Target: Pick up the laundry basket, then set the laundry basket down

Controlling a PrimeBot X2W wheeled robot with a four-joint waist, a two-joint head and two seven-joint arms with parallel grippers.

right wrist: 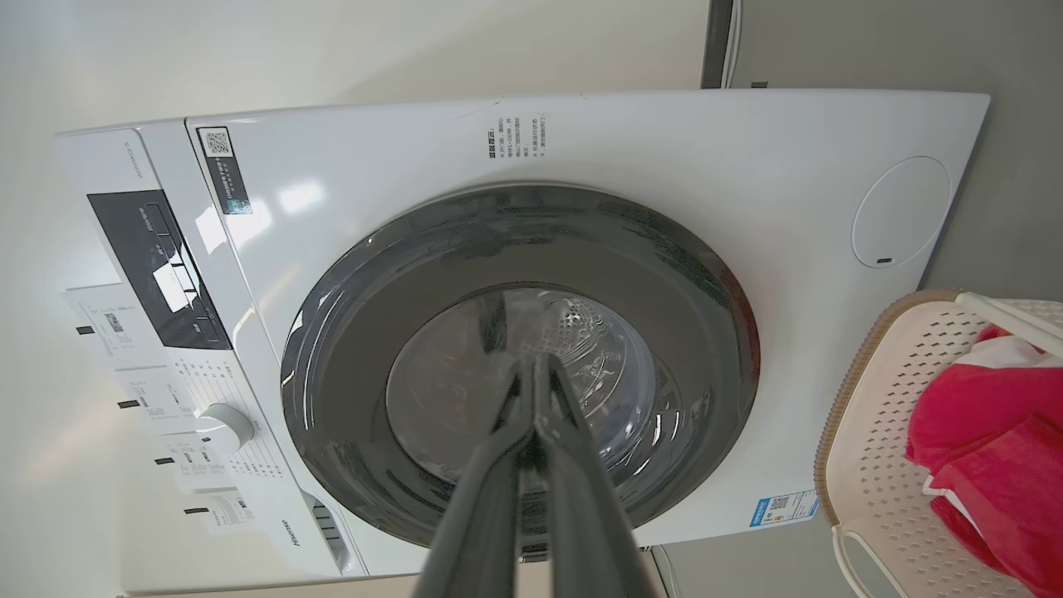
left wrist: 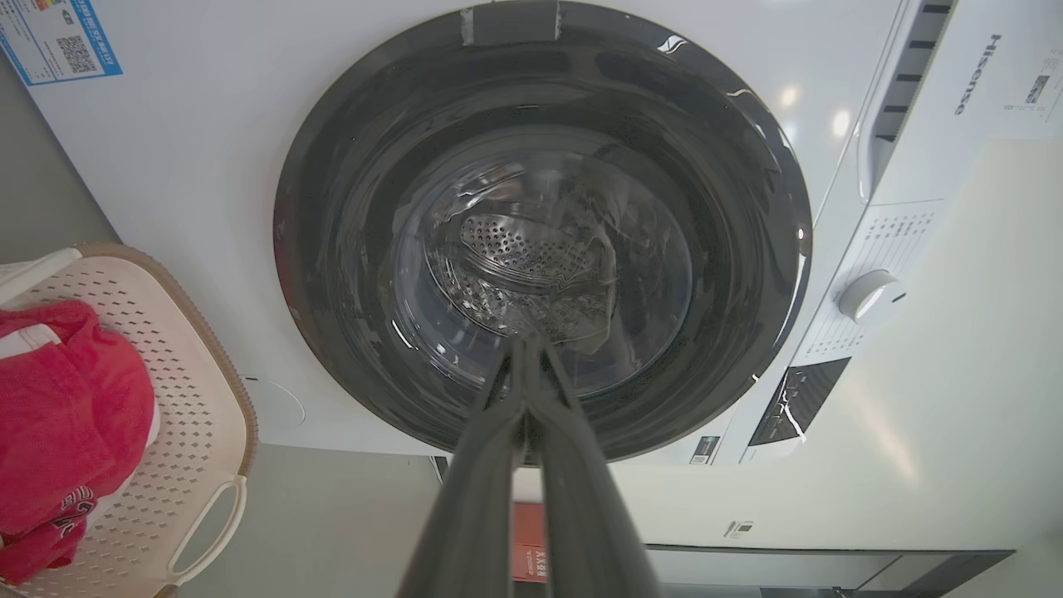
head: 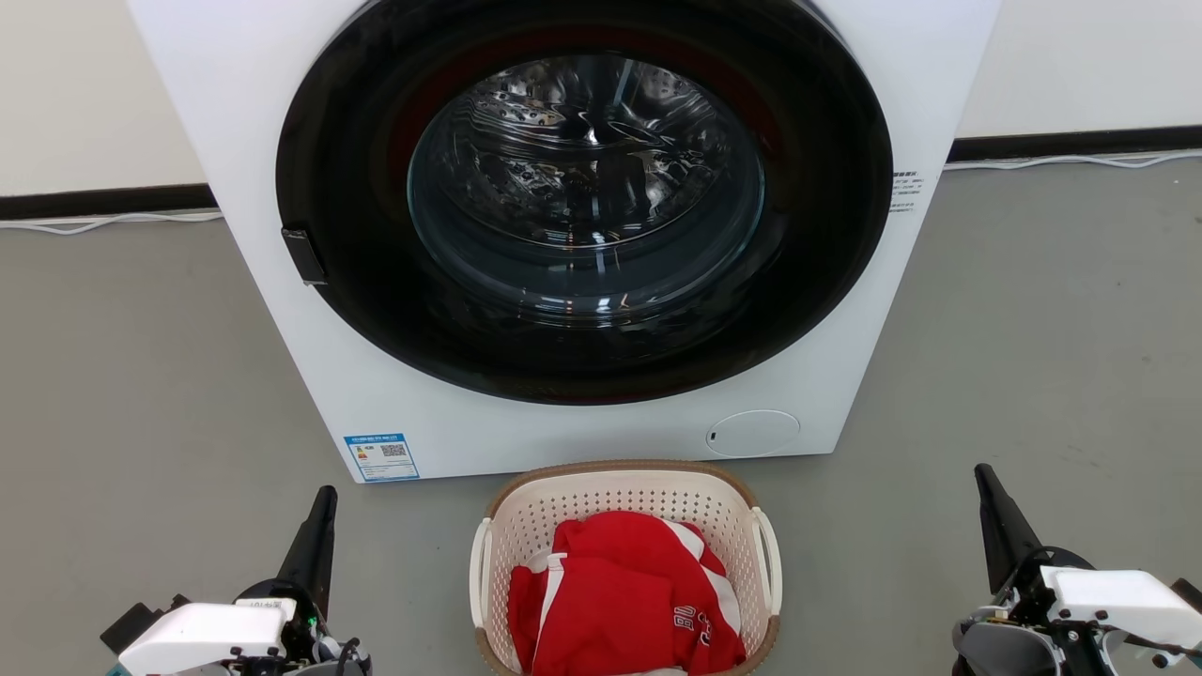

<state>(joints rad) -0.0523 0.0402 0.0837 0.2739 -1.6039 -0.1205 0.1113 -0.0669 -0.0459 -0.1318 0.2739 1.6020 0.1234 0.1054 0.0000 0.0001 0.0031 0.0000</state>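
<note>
Flanks laundry basket (head: 610,493) with left fingers (head: 315,540), right fingers (head: 1000,526), each pair together; isn't lifting it.

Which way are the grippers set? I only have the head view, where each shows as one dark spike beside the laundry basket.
Observer: The left wrist view shows the left gripper with its fingertips pressed together, holding nothing.
Operator: And the right one?
Observer: The right wrist view shows the right gripper shut too, empty, aimed at the washing machine door.
Operator: Anything above that door? My view crops it.
Observer: A control panel with a white dial, marked Hisense.
</note>
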